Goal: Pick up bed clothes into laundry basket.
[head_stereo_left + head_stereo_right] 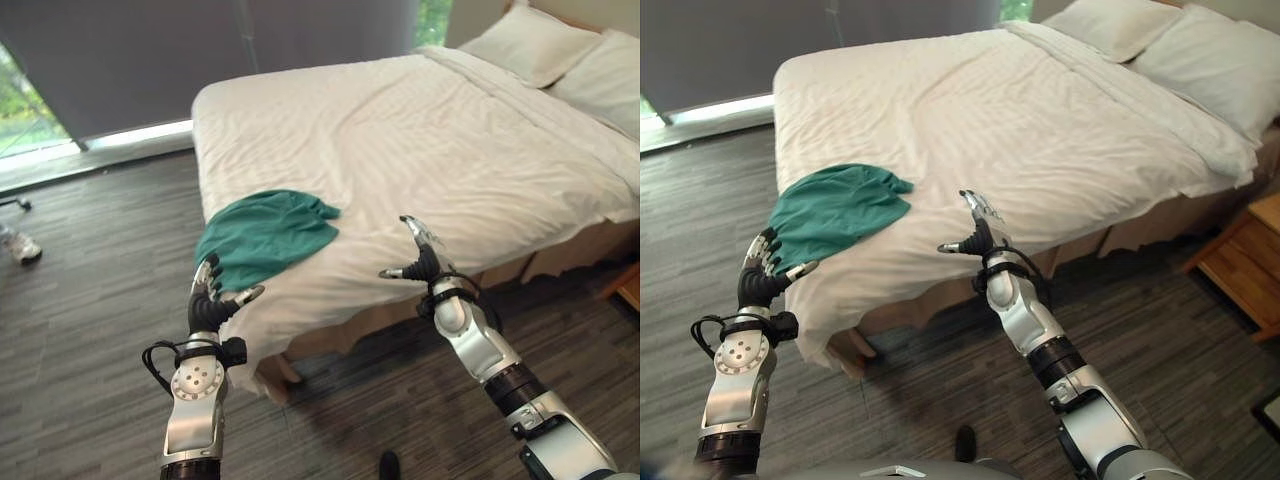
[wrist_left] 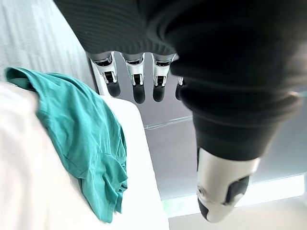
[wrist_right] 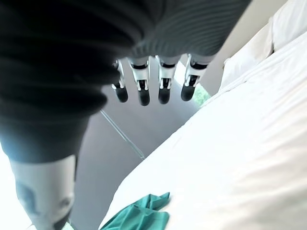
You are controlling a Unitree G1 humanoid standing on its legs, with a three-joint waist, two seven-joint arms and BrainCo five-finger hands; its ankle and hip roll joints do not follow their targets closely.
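A teal green garment [image 1: 263,236] lies crumpled on the near left corner of the white bed [image 1: 420,130], draping slightly over the edge. My left hand [image 1: 209,300] is raised just below that corner, fingers straight and spread, holding nothing; its wrist view has the garment [image 2: 81,139] close past the fingers [image 2: 136,81]. My right hand [image 1: 424,262] hovers open over the bed's near edge, right of the garment, which lies some way beyond it [image 3: 141,215].
Two white pillows [image 1: 560,50] lie at the bed's far right end. A wooden nightstand [image 1: 1245,262] stands at the right. Dark wood floor [image 1: 90,330] runs round the bed, with a grey curtain [image 1: 150,55] and window behind. A person's foot in a shoe [image 1: 20,245] shows at far left.
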